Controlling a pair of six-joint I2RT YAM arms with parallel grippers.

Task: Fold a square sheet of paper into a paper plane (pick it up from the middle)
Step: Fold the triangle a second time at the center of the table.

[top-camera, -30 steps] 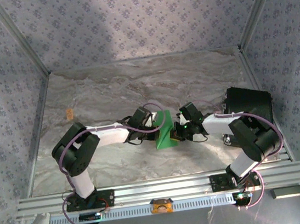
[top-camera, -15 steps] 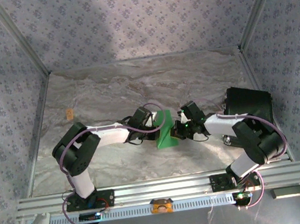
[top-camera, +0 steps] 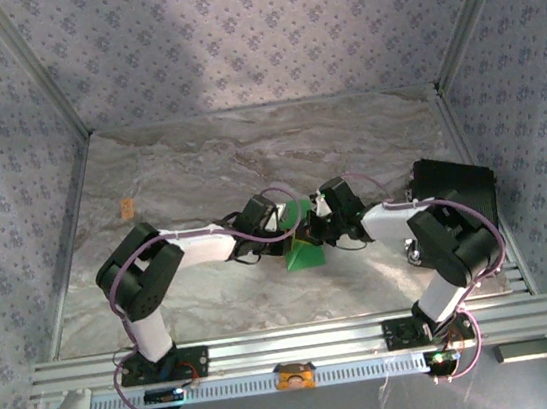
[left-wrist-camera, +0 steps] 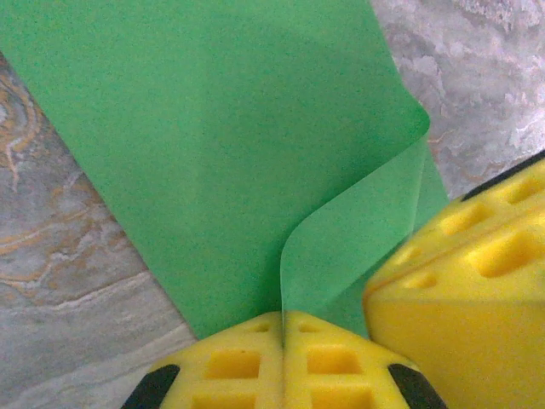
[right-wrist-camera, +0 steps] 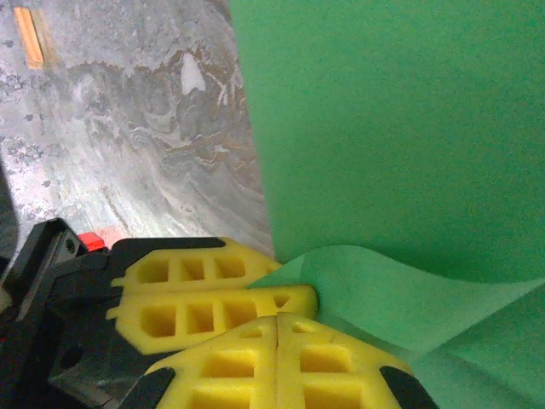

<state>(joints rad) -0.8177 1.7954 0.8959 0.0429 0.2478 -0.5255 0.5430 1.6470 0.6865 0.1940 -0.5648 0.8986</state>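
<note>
Left wrist, left pincer (left-wrist-camera: 282,324) clamps square sheet (left-wrist-camera: 213,136) (curled), right pincer (right-wrist-camera: 278,328) empty

I swung the right gripper (top-camera: 317,229) leftward over the table until it sat just beside the left gripper (top-camera: 289,225). The square sheet of paper (top-camera: 301,254) shrank to a smaller green patch from above.
</note>
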